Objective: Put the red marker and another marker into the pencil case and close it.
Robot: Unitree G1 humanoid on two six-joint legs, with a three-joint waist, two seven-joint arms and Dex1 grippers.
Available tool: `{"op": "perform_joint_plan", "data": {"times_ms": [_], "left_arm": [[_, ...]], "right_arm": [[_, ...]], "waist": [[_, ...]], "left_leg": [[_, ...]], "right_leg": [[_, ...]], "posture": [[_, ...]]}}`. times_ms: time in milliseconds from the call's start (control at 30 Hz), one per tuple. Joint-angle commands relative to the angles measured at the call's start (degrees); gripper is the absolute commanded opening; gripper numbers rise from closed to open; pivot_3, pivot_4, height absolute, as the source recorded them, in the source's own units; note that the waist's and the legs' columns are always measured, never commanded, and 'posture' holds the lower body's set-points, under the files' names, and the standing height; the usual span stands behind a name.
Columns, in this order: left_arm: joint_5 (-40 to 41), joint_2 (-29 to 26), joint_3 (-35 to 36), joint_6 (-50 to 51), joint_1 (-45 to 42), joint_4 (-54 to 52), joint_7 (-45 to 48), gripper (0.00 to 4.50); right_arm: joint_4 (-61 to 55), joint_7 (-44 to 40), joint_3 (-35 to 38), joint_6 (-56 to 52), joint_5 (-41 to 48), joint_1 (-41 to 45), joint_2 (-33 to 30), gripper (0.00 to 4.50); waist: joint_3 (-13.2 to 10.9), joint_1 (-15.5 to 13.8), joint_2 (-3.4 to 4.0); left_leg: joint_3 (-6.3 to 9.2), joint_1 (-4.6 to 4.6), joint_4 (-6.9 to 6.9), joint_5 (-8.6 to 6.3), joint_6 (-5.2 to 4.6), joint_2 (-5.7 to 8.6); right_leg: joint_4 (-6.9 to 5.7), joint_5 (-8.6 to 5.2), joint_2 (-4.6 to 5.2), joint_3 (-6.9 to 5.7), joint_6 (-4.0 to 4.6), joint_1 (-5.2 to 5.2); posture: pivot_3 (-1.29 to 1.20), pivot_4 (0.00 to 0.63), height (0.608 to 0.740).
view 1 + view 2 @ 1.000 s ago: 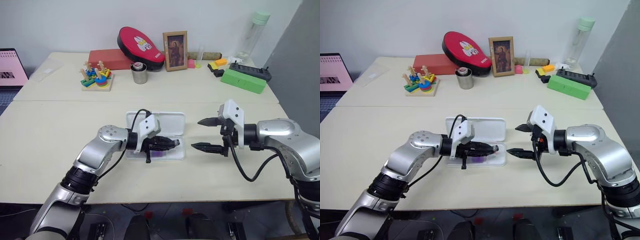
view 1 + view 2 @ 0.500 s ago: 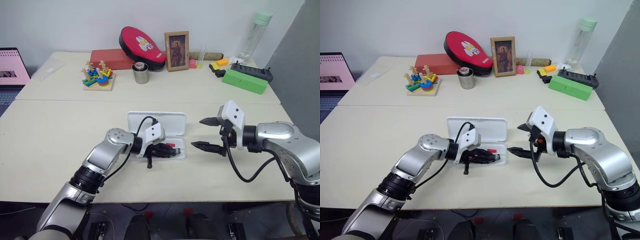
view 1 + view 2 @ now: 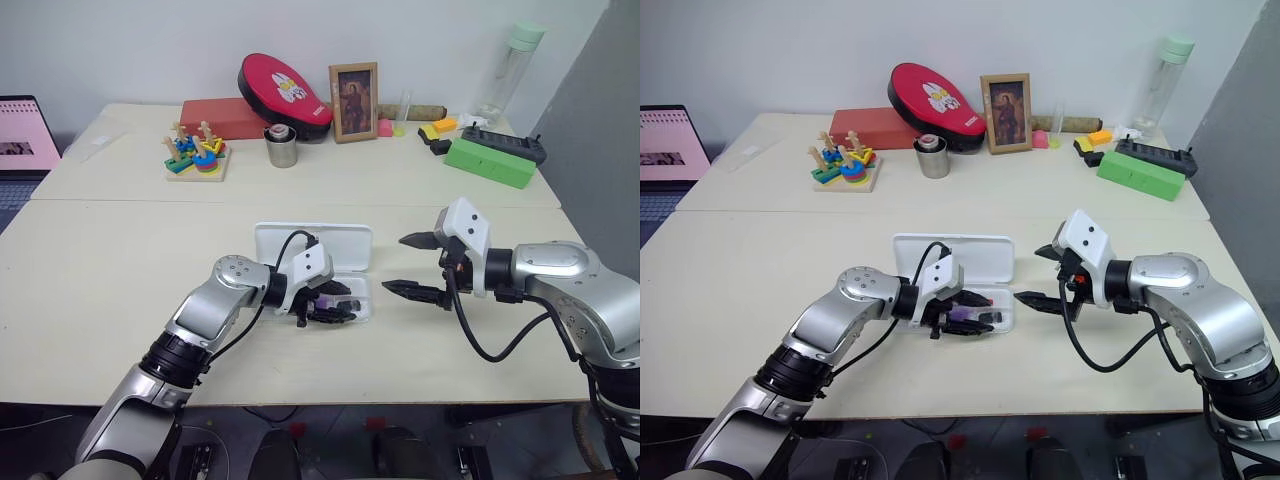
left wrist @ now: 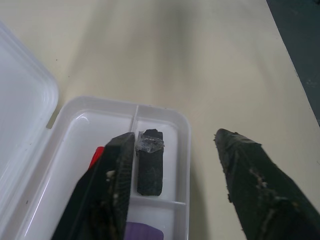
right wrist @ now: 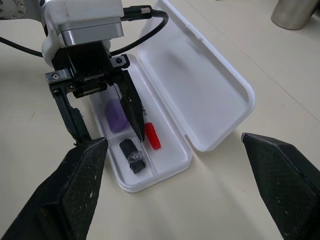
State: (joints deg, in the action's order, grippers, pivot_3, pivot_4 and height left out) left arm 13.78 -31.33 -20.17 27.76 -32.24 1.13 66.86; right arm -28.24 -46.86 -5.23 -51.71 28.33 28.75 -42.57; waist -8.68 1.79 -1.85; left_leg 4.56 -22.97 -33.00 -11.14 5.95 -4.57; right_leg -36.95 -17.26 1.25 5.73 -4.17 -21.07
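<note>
Right wrist view shows the flat white plastic pencil case (image 5: 210, 95) lying open on the pale table (image 3: 120, 260), its lid folded back on the far side. In its tray lie the slim red-capped marker (image 5: 151, 135), the chunky lilac highlighter (image 5: 116, 115) and a small black object (image 5: 132, 155). The left gripper (image 5: 107, 122) reaches in from the left, angled down over the tray, its jaws spread and empty above the highlighter. The right gripper (image 3: 415, 267) hovers just right of the case, pointing left towards it, jaws wide apart, grasping nothing.
</note>
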Motion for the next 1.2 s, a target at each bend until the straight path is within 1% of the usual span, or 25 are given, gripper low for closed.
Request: {"op": "perform_joint_plan", "data": {"times_ms": [33,167,200,333,400,467,533,667,733,800,867,900,967,1067,1100,1133,1167,1200], "left_arm": [[2.4,0.9,2.6,1.3,-0.7,-3.6,-0.7,3.57],[5.0,1.5,6.9,3.5,0.4,-6.1,-3.9,4.41],[5.8,1.5,8.9,4.0,1.2,-6.9,-5.3,4.49],[9.3,0.6,15.9,6.7,5.0,-11.1,-9.6,4.49],[11.3,0.1,20.2,8.3,7.3,-13.5,-11.9,4.49],[14.2,-0.2,25.4,9.1,10.5,-16.6,-14.0,4.49],[16.2,-0.1,29.0,9.6,13.3,-19.3,-16.3,4.49],[17.6,-0.7,34.5,9.5,18.8,-23.2,-20.2,4.5],[19.1,-0.9,37.5,9.8,21.4,-25.1,-21.4,4.5],[20.0,-1.2,39.3,10.0,22.8,-26.2,-22.8,4.5],[20.7,-1.7,40.5,10.4,24.1,-27.2,-24.0,4.5],[21.3,-2.0,41.2,10.7,24.7,-27.8,-24.2,4.5],[22.8,-2.4,42.4,11.2,25.5,-28.7,-24.9,4.5],[24.4,-2.9,42.9,11.9,26.1,-29.6,-25.9,4.5],[24.7,-3.1,42.8,12.0,26.2,-29.8,-26.2,4.5],[25.0,-3.2,42.8,12.0,26.3,-30.0,-26.5,4.5],[25.3,-3.3,42.7,12.1,26.4,-30.2,-26.9,4.5],[25.7,-3.3,42.7,12.1,26.4,-30.4,-27.3,4.5]], "right_arm": [[-0.3,0.1,1.2,1.1,0.6,1.7,0.2,4.5],[1.8,0.6,1.9,1.6,0.9,4.4,1.9,4.5],[3.0,0.7,1.9,1.8,0.8,5.9,2.6,4.5],[8.6,0.5,0.8,3.5,-0.3,12.1,5.2,4.5],[13.3,0.5,-0.6,5.1,-1.7,16.0,7.1,4.5],[20.0,1.1,-2.3,7.5,-3.5,19.8,10.4,4.5],[26.8,1.7,-3.4,10.5,-5.9,22.2,13.2,4.5],[39.7,2.7,-5.6,16.9,-11.4,25.2,17.3,3.83],[44.3,2.4,-6.6,19.3,-13.4,26.5,18.9,3.21],[47.5,2.0,-7.0,21.0,-14.7,27.7,20.1,2.7],[50.4,1.7,-7.2,22.3,-15.9,28.9,21.3,2.13],[51.9,1.8,-7.3,22.9,-16.6,29.5,22.0,1.98],[54.5,2.1,-7.5,24.1,-17.9,30.6,23.1,1.49],[57.6,2.3,-7.7,25.6,-19.8,31.9,24.4,0.79],[58.3,2.3,-7.5,25.8,-20.2,32.2,24.8,0.46],[58.9,1.9,-7.7,26.0,-20.8,32.5,25.0,0.22],[59.2,1.1,-8.2,26.1,-21.4,32.6,25.1,0.03],[59.3,0.4,-8.5,26.1,-21.8,32.7,25.2,0.03]], "waist": [[0.0,0.0,0.0],[0.0,0.0,0.0],[0.0,0.1,0.0],[0.0,0.5,0.02],[0.0,0.4,0.01],[0.0,0.6,0.02],[0.0,0.8,0.02],[0.0,0.3,0.01],[0.0,0.1,0.02],[0.0,0.0,0.04],[0.0,0.0,0.08],[0.0,0.0,0.08],[0.0,0.1,0.08],[0.0,0.1,0.08],[0.0,0.1,0.08],[0.0,0.1,0.08],[0.0,0.1,0.08],[0.0,0.1,0.09]], "left_leg": [[0.0,0.0,0.0,0.0,0.0,0.0],[0.0,0.01,-0.02,0.0,0.0,0.0],[0.0,0.01,-0.02,0.0,0.0,0.0],[0.0,0.06,-0.01,0.0,-0.01,-0.02],[0.0,0.05,-0.01,0.01,-0.01,-0.03],[0.0,0.05,0.0,0.0,-0.01,-0.03],[0.0,0.06,0.0,0.0,0.0,-0.04],[0.01,0.05,0.01,0.01,0.0,-0.03],[-0.02,0.04,0.01,0.01,0.01,-0.03],[-0.02,0.03,0.02,0.01,0.01,-0.03],[-0.02,0.04,0.03,0.01,0.01,-0.04],[-0.02,0.04,0.03,0.01,0.01,-0.04],[-0.02,0.06,0.02,0.01,0.01,-0.04],[-0.02,0.07,0.03,0.01,0.01,-0.05],[-0.02,0.07,0.03,0.01,0.01,-0.04],[-0.02,0.07,0.02,0.01,0.01,-0.04],[-0.02,0.06,0.02,0.01,0.01,-0.04],[-0.02,0.06,0.03,0.01,0.02,-0.04]], "right_leg": [[0.0,0.0,0.0,0.0,0.0,0.0],[-0.02,0.0,0.0,0.0,0.0,0.0],[-0.02,0.0,0.0,0.0,0.0,0.01],[-0.05,0.0,0.0,0.0,0.0,0.0],[-0.06,0.01,0.0,0.0,0.0,0.0],[-0.05,0.01,0.0,-0.01,0.01,0.0],[-0.06,0.01,0.0,-0.01,0.01,0.0],[-0.05,0.02,0.02,-0.04,0.02,0.02],[-0.04,0.02,0.03,-0.03,0.03,0.01],[-0.06,0.02,0.03,-0.06,0.03,-0.03],[-0.08,0.02,0.03,-0.06,0.03,-0.03],[-0.09,0.02,0.03,-0.06,0.03,-0.03],[-0.09,0.02,0.03,-0.05,0.03,-0.01],[-0.11,0.02,0.02,-0.06,0.03,-0.01],[-0.11,0.02,0.02,-0.07,0.03,-0.02],[-0.1,0.02,0.02,-0.06,0.03,-0.01],[-0.1,0.02,0.03,-0.06,0.03,-0.01],[-0.1,0.02,0.03,-0.06,0.03,-0.01]], "posture": [[0.0,0.15,0.74],[0.0,0.15,0.74],[0.0,0.15,0.74],[0.0,0.15,0.74],[0.0,0.15,0.74],[0.0,0.15,0.74],[0.0,0.15,0.74],[0.0,0.15,0.74],[0.0,0.15,0.74],[0.0,0.15,0.74],[0.0,0.15,0.74],[0.0,0.15,0.74],[0.0,0.15,0.74],[0.0,0.15,0.74],[0.0,0.15,0.74],[0.0,0.15,0.74],[0.0,0.15,0.74],[0.0,0.15,0.74]]}}
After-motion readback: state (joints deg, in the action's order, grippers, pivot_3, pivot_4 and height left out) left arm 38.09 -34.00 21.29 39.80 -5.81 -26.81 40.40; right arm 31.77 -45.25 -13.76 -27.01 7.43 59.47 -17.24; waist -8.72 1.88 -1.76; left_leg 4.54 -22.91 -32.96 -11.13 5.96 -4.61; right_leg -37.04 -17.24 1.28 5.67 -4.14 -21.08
